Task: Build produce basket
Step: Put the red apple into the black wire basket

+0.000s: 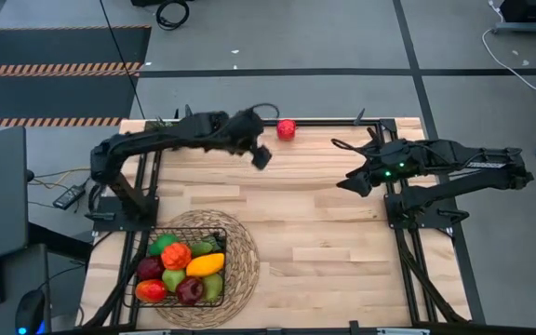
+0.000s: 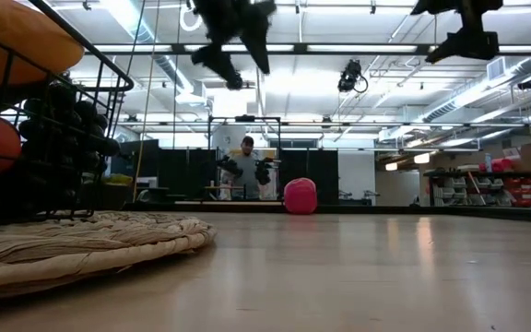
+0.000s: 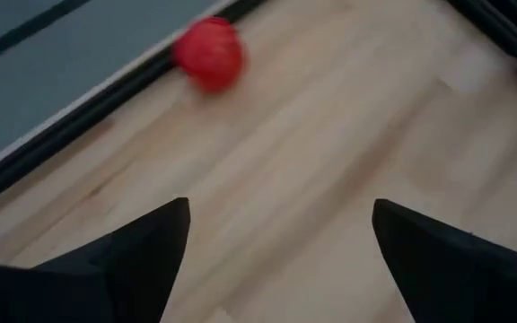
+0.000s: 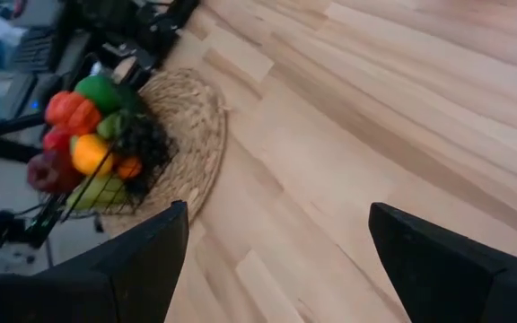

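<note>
A red apple rests on the table by its far edge; it also shows in the left wrist view and the low view. My left gripper is open and empty, raised above the table just near and left of the apple. The black wire basket stands on a round woven mat at the near left, filled with several fruits and vegetables. My right gripper is open and empty, raised over the table's right middle.
Black frame rails run along the table's far edge and its sides. Bare wood lies between the mat and the apple. A person stands in the room behind the table.
</note>
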You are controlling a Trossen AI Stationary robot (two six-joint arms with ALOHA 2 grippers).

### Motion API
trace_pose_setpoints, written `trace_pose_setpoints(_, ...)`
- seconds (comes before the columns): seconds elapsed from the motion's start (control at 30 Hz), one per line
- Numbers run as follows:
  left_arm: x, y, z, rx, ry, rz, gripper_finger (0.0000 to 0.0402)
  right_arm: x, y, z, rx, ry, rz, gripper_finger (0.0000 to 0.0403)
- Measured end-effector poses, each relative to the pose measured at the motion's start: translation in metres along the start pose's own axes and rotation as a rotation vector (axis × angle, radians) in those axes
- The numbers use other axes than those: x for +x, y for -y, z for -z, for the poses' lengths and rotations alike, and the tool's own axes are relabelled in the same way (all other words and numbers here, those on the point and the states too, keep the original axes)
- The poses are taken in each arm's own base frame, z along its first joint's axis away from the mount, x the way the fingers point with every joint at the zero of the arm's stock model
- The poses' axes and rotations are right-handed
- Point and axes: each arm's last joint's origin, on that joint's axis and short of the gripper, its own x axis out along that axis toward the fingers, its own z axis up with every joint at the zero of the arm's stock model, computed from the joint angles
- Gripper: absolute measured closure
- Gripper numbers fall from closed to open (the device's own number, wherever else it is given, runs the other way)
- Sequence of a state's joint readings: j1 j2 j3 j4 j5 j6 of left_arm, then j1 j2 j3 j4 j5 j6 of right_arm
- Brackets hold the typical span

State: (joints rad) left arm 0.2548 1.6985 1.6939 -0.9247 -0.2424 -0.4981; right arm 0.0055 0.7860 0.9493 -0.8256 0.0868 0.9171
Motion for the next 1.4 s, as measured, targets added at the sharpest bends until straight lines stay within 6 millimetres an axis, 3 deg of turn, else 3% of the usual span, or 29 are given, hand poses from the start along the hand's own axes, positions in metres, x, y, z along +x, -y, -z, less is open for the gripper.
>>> trace_pose_setpoints(0.2,0.045,-0.022,-0.021,-0.131,0.017,0.014,0.0045,0.018,-0.005,-0.003,0.030,0.001,0.051,0.0054)
trace_pose_setpoints(0.47,0.104,-0.035,-0.046,-0.248,0.183,0.048,0.0045,0.044,-0.014,-0.007,0.077,0.000,0.051,0.0054)
trace_pose_setpoints(0.7,0.161,-0.041,-0.038,-0.290,0.158,0.014,0.0045,0.051,-0.016,-0.008,0.146,-0.020,0.044,0.0054)
trace_pose_setpoints(0.8,0.177,-0.042,-0.032,-0.322,0.132,0.004,0.0045,0.050,-0.016,-0.007,0.168,-0.029,0.036,0.0054)
trace_pose_setpoints(1.2,0.180,-0.037,-0.037,-0.347,0.164,0.090,0.0045,0.049,-0.015,-0.009,0.191,0.001,0.051,0.0054)
trace_pose_setpoints(1.3,0.167,-0.035,-0.041,-0.341,0.152,0.166,0.0045,0.050,-0.010,-0.015,0.191,0.047,0.085,0.0054)
trace_pose_setpoints(1.4,0.139,-0.038,-0.053,-0.309,0.204,0.199,0.0045,0.052,-0.003,-0.024,0.212,0.093,0.130,0.0054)
